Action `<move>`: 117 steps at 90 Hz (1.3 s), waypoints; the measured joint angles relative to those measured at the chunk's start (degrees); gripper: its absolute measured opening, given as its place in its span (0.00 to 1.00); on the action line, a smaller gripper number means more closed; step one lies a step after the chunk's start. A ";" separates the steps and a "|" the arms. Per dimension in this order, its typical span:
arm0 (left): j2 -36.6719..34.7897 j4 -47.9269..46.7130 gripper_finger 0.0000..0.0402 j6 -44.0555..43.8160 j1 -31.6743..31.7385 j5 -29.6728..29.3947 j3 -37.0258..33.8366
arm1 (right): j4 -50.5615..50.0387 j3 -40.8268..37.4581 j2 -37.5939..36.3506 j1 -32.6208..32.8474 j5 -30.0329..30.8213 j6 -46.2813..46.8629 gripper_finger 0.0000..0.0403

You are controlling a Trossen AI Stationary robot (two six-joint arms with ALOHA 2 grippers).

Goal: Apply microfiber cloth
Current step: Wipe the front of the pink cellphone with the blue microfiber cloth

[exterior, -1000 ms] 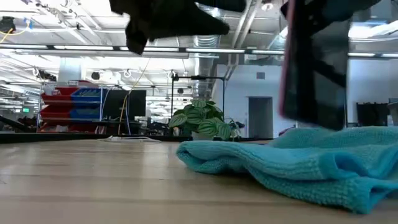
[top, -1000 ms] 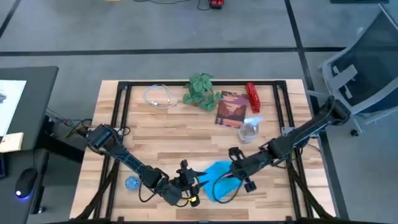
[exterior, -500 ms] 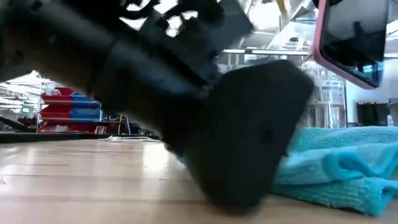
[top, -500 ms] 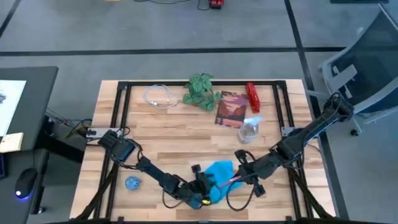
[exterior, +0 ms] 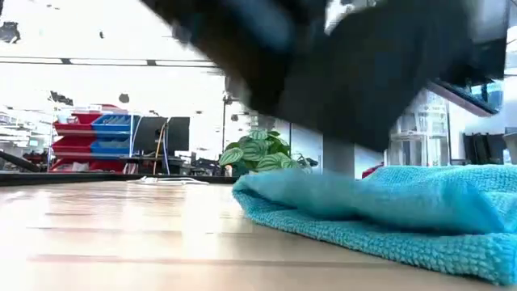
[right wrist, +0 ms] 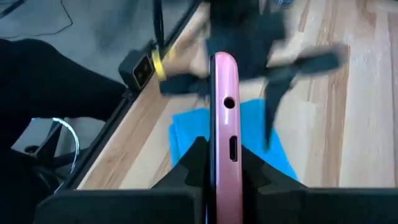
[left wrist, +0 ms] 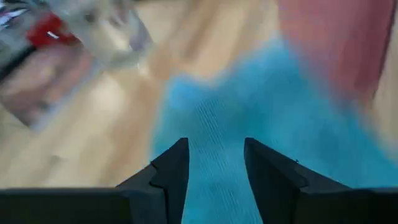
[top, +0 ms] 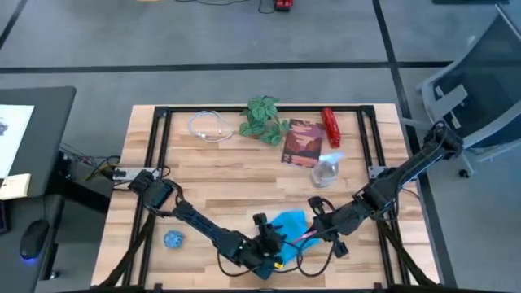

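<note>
Microfiber cloth (left wrist: 249, 118) lies directly beneath the parted left end effector (left wrist: 216, 163).

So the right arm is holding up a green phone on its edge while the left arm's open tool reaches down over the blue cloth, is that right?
Nearly. The phone is pink, not green; the right wrist view shows its pink edge clamped upright in the right tool. The rest holds: the left tool is open over the blue cloth.
</note>
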 joint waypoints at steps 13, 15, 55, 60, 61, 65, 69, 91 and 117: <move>-3.26 -0.47 0.33 -5.31 -0.07 -0.06 -0.26 | 0.81 -1.58 0.57 -0.42 -0.06 0.84 0.05; -3.58 0.22 0.33 -5.41 -0.08 -0.05 -0.26 | 0.94 -1.58 1.04 -0.71 -0.06 0.84 0.05; -3.86 4.53 0.33 -0.17 -2.14 4.60 -0.22 | 7.17 -1.28 12.75 -9.00 -7.74 -2.03 0.05; -3.86 4.51 0.33 0.55 -2.14 4.57 -0.22 | 7.75 -1.32 12.94 -9.44 -8.45 -2.42 0.05; -3.86 4.51 0.33 0.60 -2.14 4.56 -0.22 | 7.84 -1.33 12.95 -9.49 -8.52 -2.49 0.05; -3.86 4.52 0.33 0.58 -2.11 4.55 -0.22 | 8.36 -1.39 13.00 -9.63 -8.82 -2.73 0.05; -3.86 4.57 0.33 0.26 -1.76 4.56 -0.22 | 8.85 -1.44 12.93 -9.65 -9.06 -2.90 0.05; -3.86 10.17 0.33 3.49 0.79 4.56 -0.22 | 8.76 -1.58 12.20 -9.50 -9.20 -2.91 0.05; -3.99 10.82 0.17 4.01 1.98 9.49 -0.20 | 8.70 -1.64 12.17 -9.28 -9.15 -3.92 0.06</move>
